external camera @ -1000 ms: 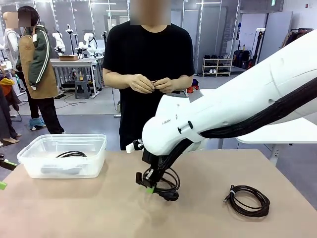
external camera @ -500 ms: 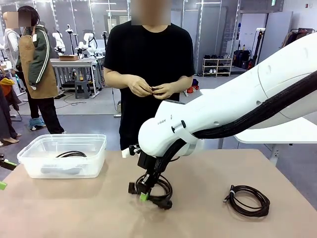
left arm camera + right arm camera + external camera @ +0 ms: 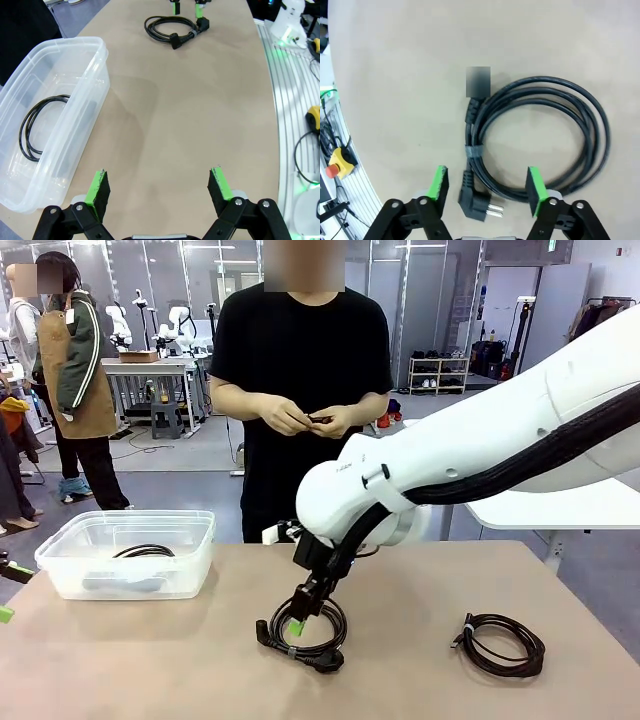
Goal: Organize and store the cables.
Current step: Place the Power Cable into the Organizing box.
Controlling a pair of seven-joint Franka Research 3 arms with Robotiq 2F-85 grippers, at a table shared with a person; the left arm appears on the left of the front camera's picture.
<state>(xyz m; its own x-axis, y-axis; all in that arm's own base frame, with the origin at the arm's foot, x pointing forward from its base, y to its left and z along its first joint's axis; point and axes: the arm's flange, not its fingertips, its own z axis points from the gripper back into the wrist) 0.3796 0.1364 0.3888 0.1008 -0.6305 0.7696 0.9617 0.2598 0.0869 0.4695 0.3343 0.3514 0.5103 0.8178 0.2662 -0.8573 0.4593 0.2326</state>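
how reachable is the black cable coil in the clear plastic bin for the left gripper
Probably yes: the open left gripper hangs beside the lidless clear plastic bin, its black cable coil uncovered.

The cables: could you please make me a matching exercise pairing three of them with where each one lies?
Column one:
1. Cable with angled plug
2. Thin loose loop
3. Coil with small connector

Column two:
a. Inside the clear bin
b. Alone on the table, right side
c. Just below the open right end effector

Pairs: 1-c; 2-a; 3-b.
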